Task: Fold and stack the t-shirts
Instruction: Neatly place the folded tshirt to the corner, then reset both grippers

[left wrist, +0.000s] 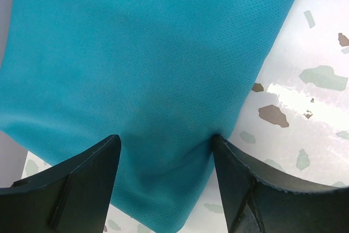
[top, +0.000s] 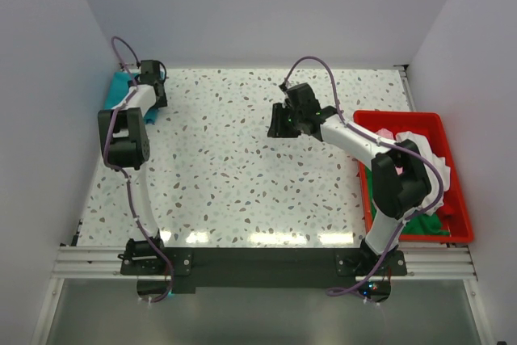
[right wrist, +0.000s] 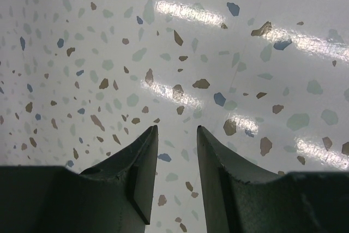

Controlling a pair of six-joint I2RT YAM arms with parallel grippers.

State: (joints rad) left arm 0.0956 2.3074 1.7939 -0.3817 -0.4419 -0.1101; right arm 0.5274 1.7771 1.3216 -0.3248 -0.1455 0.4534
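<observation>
L gripper [left wrist: 164, 140] hanging w/ jaws wide apart over folded teal mesh-cloth t-shirt [left wrist: 136, 53], R gripper [right wrist: 175, 129] hovering part-open over speckled white table [right wrist: 245, 53]

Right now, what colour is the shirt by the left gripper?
Teal t-shirt, clearest in left wrist view.

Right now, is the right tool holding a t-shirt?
No: the right tool has its jaws apart, with only the speckled table showing between them.
</observation>
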